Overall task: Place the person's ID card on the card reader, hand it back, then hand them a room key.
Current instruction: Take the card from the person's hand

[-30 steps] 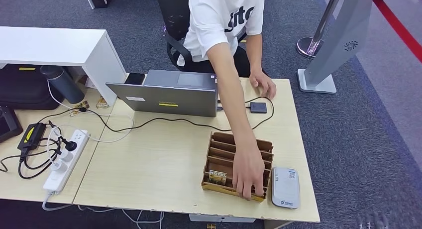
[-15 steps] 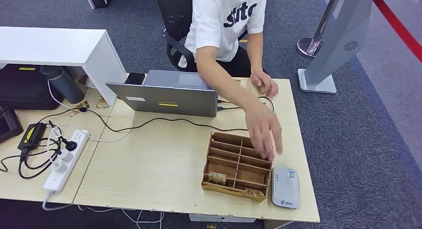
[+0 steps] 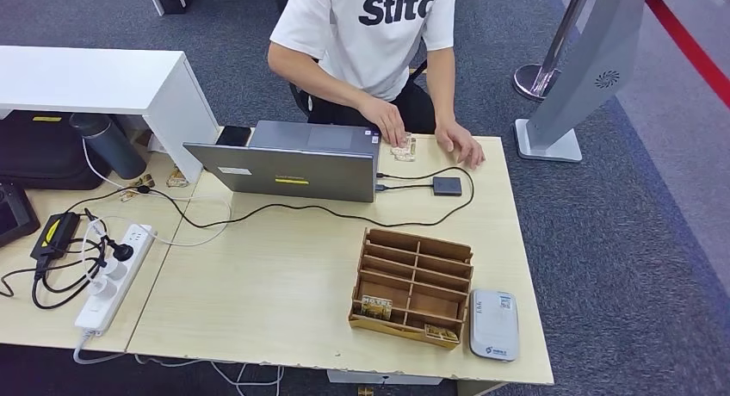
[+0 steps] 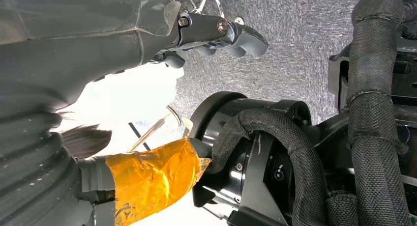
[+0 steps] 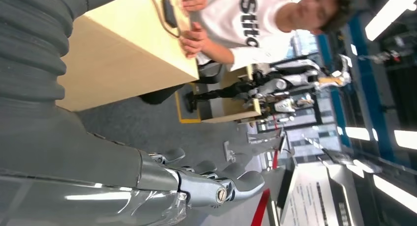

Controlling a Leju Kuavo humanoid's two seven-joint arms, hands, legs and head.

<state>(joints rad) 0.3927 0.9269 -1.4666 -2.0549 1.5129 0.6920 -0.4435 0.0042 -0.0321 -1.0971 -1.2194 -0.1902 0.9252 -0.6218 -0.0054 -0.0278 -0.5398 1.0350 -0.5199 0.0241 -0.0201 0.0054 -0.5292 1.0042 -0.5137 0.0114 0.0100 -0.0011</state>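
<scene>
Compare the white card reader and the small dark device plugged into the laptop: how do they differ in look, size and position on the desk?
The card reader is white and the larger of the two; the dark device is black and smaller. The card reader lies at the desk's near edge beside the wooden organizer; the dark device lies farther back, near the person's hand. A cable joins the dark device to the laptop; none shows on the card reader. Both lie flat on the desk.

The head view looks steeply down on the tabletop [image 3: 284, 284] from near. The right wrist view, turned sideways, looks past the right hand [image 5: 206, 179] and shares that tabletop [image 5: 118, 54]. The left wrist view faces carpet [image 4: 295, 49], close.
</scene>
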